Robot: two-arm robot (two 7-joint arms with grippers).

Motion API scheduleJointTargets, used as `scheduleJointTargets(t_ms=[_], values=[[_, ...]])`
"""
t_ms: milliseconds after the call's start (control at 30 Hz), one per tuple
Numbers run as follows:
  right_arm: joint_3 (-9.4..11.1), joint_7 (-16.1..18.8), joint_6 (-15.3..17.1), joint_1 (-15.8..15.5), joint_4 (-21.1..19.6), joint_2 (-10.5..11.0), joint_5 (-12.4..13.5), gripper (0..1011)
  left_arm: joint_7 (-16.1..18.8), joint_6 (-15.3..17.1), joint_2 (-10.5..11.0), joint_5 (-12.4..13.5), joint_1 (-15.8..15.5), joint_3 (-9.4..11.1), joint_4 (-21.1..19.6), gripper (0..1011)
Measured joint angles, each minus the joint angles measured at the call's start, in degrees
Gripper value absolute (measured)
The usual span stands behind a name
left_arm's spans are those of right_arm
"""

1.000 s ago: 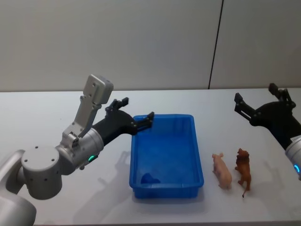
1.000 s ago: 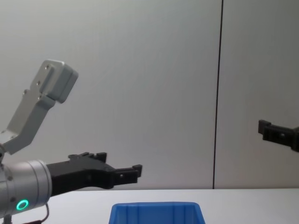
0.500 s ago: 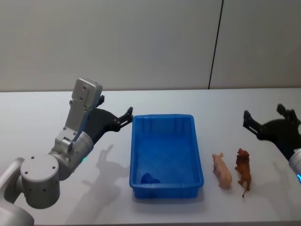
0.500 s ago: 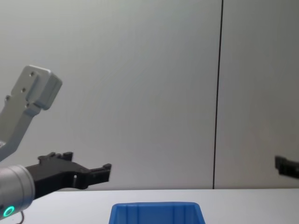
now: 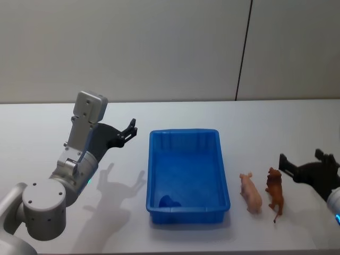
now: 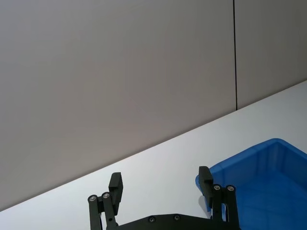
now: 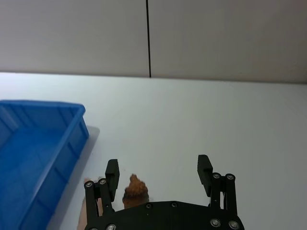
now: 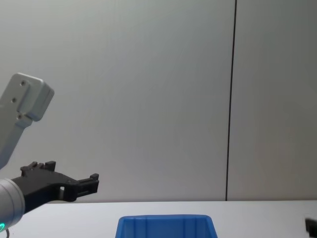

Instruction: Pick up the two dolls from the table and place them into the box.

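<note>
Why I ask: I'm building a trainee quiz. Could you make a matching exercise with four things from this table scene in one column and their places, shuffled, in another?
Things:
1. brown doll
2. pink doll
3. left pincer
4. right pincer

Places:
A. standing on the table, next to the right wall of the box
B. open, left of the box
C. open, right of both dolls
D. standing on the table, between the pink doll and the right pincer

Pairs: 1-D, 2-A, 3-B, 4-C.
</note>
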Motion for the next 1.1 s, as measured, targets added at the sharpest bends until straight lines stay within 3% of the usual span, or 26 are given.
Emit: scheduleJointTargets(t_ms=[567, 1100], values=[[-0.7, 2.2, 2.9, -0.7, 3.7, -0.7, 0.6, 1001, 2.2, -0.2, 0.1, 0.6, 0.4, -0.1, -0.1, 1001], [-1.6, 2.8, 4.6, -0.3, 7.0, -2.0, -0.6, 1001, 2.8, -0.3, 0.1, 0.8, 0.5, -0.1, -0.2, 1001]])
